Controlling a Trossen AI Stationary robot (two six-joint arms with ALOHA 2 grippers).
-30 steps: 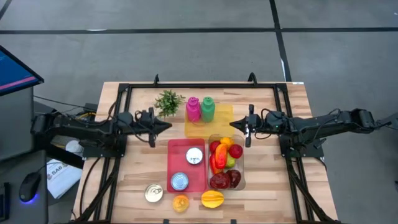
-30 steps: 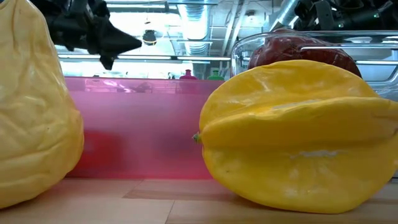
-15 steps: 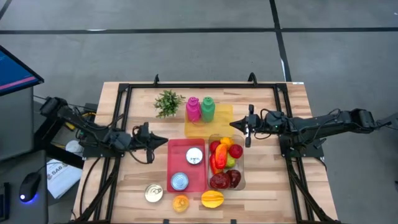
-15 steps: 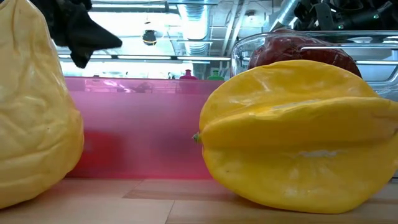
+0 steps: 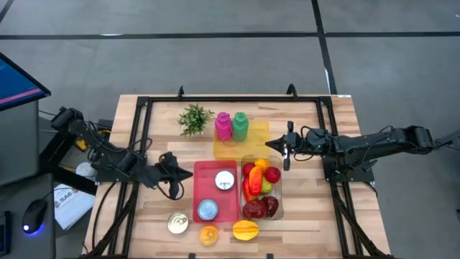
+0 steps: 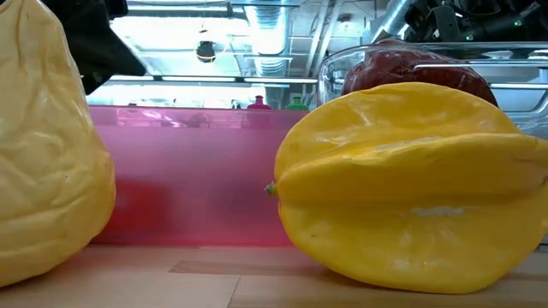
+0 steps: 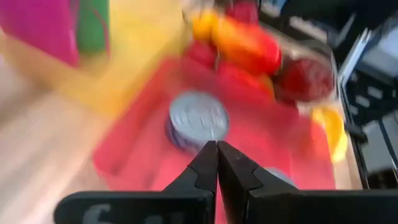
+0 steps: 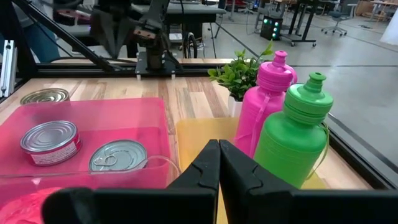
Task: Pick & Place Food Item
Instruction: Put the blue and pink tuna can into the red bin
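Observation:
A pink tray holds two tin cans; a third can stands on the table by its near left corner. An orange fruit and a yellow starfruit lie at the near edge. A clear container holds several fruits. My left gripper is shut and hovers at the tray's left edge, pointing right, with the far can ahead of it. My right gripper is shut and waits above the yellow tray.
A pink bottle and a green bottle stand on the yellow tray, with a small plant to their left. A black frame runs around the table. The low view is filled by the starfruit and the orange fruit.
My left gripper has moved toward the table's near edge, from beside the plant to the pink tray's left edge, staying shut and still pointing right. The right arm has kept still.

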